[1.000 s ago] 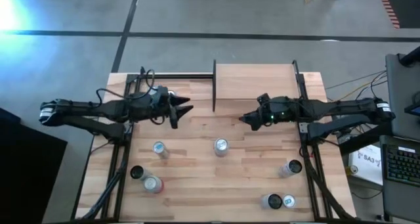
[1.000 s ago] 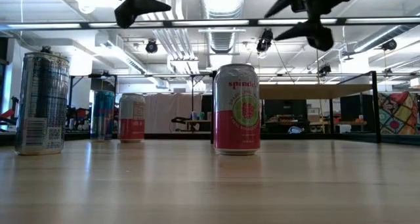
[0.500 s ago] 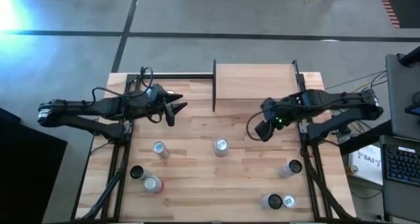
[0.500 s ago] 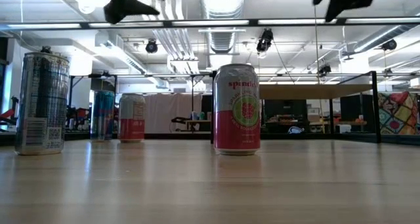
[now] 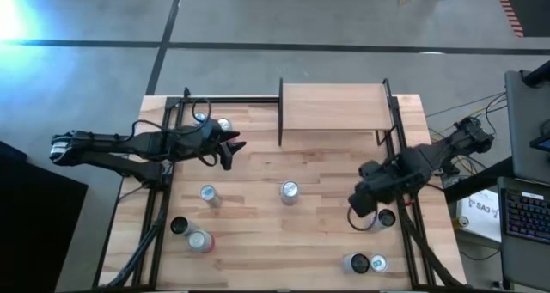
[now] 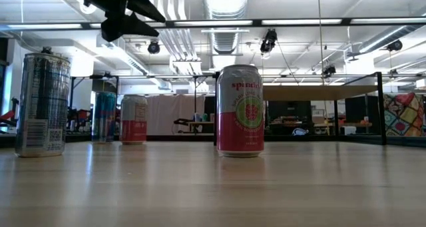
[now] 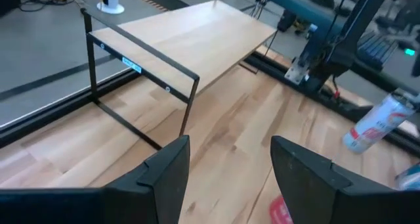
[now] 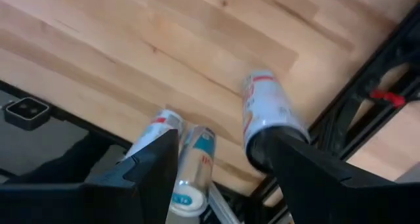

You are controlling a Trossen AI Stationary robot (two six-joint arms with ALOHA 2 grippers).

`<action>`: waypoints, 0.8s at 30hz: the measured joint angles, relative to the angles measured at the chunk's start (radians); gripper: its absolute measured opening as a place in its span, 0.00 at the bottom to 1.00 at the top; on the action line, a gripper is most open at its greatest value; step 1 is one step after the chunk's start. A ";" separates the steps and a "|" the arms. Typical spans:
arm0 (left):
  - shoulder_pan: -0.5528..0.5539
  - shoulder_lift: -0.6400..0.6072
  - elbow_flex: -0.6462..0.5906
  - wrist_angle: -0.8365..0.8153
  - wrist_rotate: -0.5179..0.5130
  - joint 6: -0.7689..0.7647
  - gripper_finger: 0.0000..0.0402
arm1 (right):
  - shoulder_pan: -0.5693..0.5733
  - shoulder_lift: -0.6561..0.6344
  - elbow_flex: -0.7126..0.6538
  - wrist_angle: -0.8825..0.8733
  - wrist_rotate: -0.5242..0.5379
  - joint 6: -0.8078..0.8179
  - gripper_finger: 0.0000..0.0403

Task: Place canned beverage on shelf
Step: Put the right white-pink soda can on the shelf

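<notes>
The shelf (image 5: 333, 106), a pale wood panel on thin black rods, stands at the table's far middle; it also shows in the left wrist view (image 7: 190, 33). My right gripper (image 5: 357, 209) is open and empty, tipped down above a white-and-red can (image 5: 384, 217) at the table's right edge, which shows between and beyond its fingers in the right wrist view (image 8: 266, 119). My left gripper (image 5: 230, 147) is open and empty, held high left of the shelf, pointing toward it (image 7: 230, 171). A pink can (image 6: 240, 110) stands upright mid-table (image 5: 290, 191).
Other cans stand about: two at the far left (image 5: 223, 124), one left of centre (image 5: 209, 195), two near left (image 5: 189, 235), two near right (image 5: 367, 263). A tall silver can (image 6: 43, 104) is close in the low view. Black frame rails run along both table sides.
My right gripper has swung from just in front of the shelf toward the table's near right, tipping downward, and now hangs over the white-and-red can. My left gripper has drawn back a little toward the table's left edge. No can has moved.
</notes>
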 joint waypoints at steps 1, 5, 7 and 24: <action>0.000 0.005 0.001 0.000 0.000 0.003 0.49 | 0.018 -0.004 -0.003 0.002 0.000 0.018 0.57; 0.000 0.017 0.011 -0.002 0.000 0.008 0.49 | 0.084 -0.007 -0.016 0.004 0.011 0.047 0.61; -0.002 0.018 0.018 0.003 0.005 0.011 0.49 | 0.113 -0.006 -0.033 0.004 0.013 0.069 0.65; -0.006 0.015 0.034 -0.042 0.009 0.001 0.49 | 0.239 -0.045 -0.247 0.039 0.002 0.351 0.86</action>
